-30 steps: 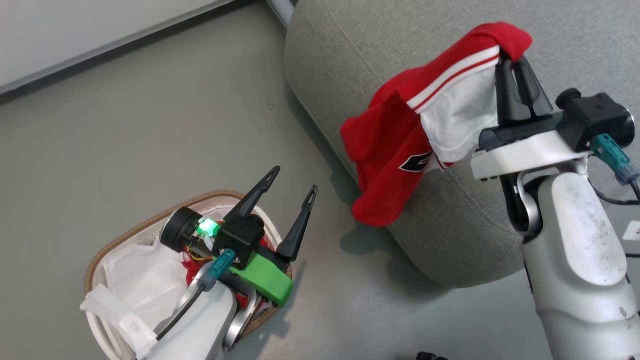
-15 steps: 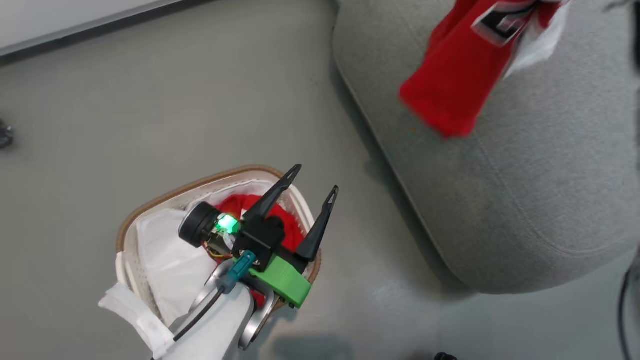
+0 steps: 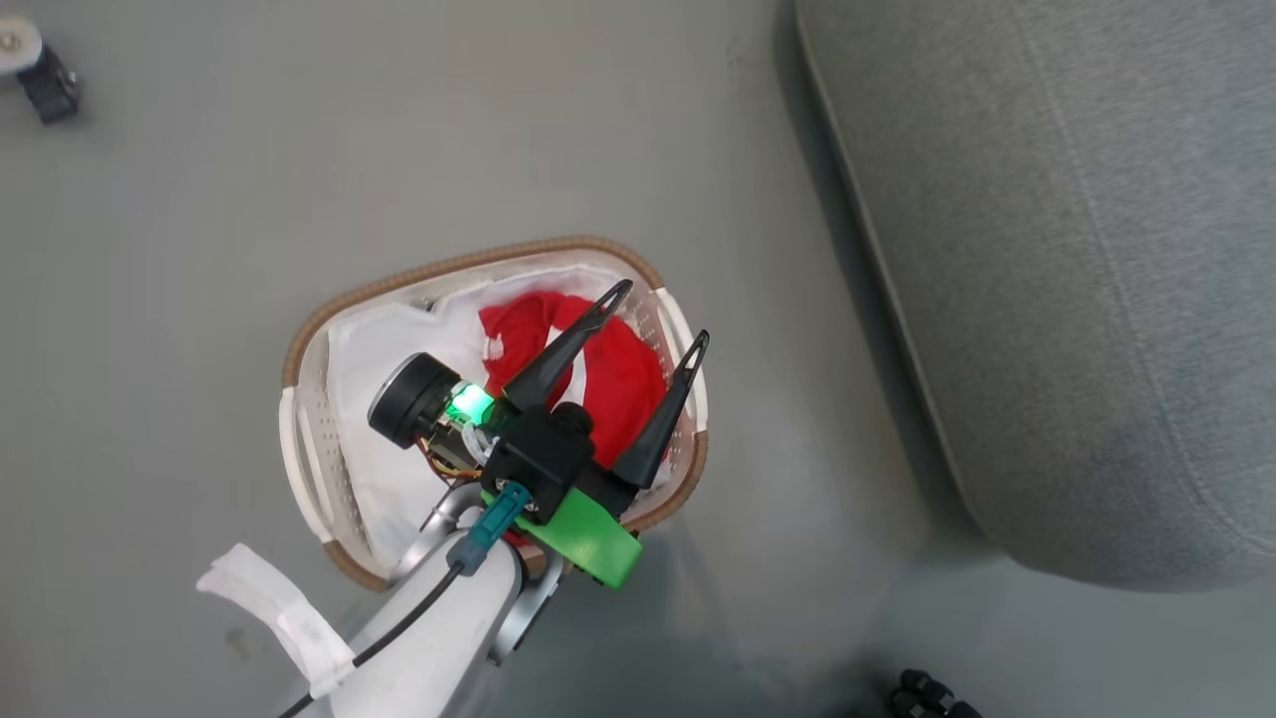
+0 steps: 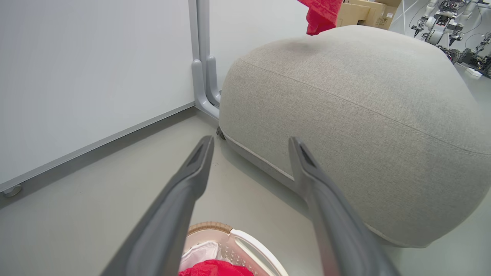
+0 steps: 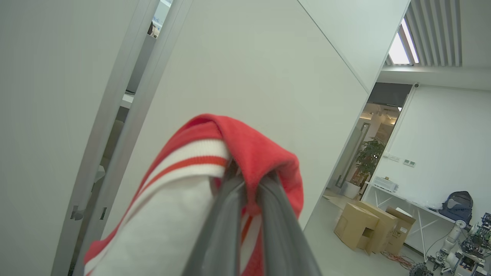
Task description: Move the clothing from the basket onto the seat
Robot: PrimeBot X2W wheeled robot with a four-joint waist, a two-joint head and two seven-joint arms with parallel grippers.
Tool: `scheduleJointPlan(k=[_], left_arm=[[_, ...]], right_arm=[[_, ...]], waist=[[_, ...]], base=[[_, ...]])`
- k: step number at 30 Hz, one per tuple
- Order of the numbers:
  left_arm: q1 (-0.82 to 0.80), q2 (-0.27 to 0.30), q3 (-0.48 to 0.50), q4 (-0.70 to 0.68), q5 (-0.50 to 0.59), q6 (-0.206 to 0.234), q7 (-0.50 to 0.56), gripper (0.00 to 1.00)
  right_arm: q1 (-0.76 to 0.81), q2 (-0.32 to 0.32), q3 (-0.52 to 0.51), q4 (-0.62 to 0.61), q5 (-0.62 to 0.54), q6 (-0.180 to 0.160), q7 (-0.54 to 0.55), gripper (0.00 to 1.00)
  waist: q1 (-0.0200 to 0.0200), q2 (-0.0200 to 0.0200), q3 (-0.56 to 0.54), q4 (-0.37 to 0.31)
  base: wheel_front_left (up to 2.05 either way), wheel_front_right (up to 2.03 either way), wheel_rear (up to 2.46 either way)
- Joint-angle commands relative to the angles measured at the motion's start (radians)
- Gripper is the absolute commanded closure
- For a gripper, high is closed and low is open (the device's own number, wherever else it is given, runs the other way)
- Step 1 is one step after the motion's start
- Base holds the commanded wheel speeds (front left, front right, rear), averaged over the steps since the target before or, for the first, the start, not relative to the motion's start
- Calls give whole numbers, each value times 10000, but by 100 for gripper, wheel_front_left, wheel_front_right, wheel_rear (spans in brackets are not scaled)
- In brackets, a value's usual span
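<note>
Left claw [image 3: 665, 311] hangs spread and empty over the basket [image 3: 478, 267], where red clothing [image 3: 623, 374] lies on a white liner [image 3: 369, 349]. Right claw [image 5: 249, 178] is clenched on a red-and-white garment [image 5: 253, 149], held up above the grey seat [image 3: 1047, 279]. Bare floor [image 3: 758, 449] separates basket and seat. Cardboard boxes [image 5: 356, 226] stand far behind.

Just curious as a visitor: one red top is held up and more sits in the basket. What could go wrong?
1. The right gripper pinches the held garment by a small fold; it might slip free, or slide off the rounded seat.
2. The open left gripper hovers over the basket, where red clothing lies against a white liner; it may grab the liner too.
</note>
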Motion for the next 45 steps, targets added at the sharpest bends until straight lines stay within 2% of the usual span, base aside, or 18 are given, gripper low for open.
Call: scheduleJointPlan(k=[1, 6, 15, 23, 24, 25, 27, 38, 45], left_arm=[[-207, 77, 37, -35, 127, 45, 3, 0], [-423, 172, -108, -116, 250, 41, 61, 0], [-641, 310, -78, -212, 274, 142, 202, 0], [-640, 279, -125, -72, 156, 178, 151, 0], [-639, 270, -122, -57, 135, 189, 141, 0], [-637, 262, -118, -29, 113, 194, 126, 0], [-622, 231, -106, 14, 71, 211, 99, 0], [-335, 26, 111, 327, -231, 278, -8, 0], [-110, -211, 569, 451, -538, 243, -13, 0]], right_arm=[[290, 152, -105, 285, 9, -10, -101, 100], [1266, 743, -770, 1392, -130, -10, -831, 100], [2466, 2350, -1402, 3431, -864, -10, -1797, 100], [3083, 2973, -1789, 4074, -1365, -10, -2056, 100], [3134, 3012, -1829, 4077, -1376, -10, -2053, 83], [3181, 3073, -1876, 4045, -1285, -10, -2065, 60], [3365, 3145, -1884, 3749, -1104, -10, -2071, 0], [5329, 3460, -705, 2213, -118, -10, -2072, 0], [6297, 3462, -226, 1238, 289, -10, -2075, 0]], waist=[[0, -1, 914, 561], [0, -1, 1461, 640], [0, -1, 1871, 657], [0, -1, 1767, 670], [0, -1, 1732, 659], [0, -1, 1679, 654], [0, -1, 1577, 630], [0, -1, 624, 345], [0, -1, -472, 524]], base=[[0, 0, 0], [0, 0, 0], [0, 0, 0], [0, 0, 0], [0, 0, 0], [0, 0, 0], [0, 0, 0], [0, 0, 0], [0, 0, 0]])
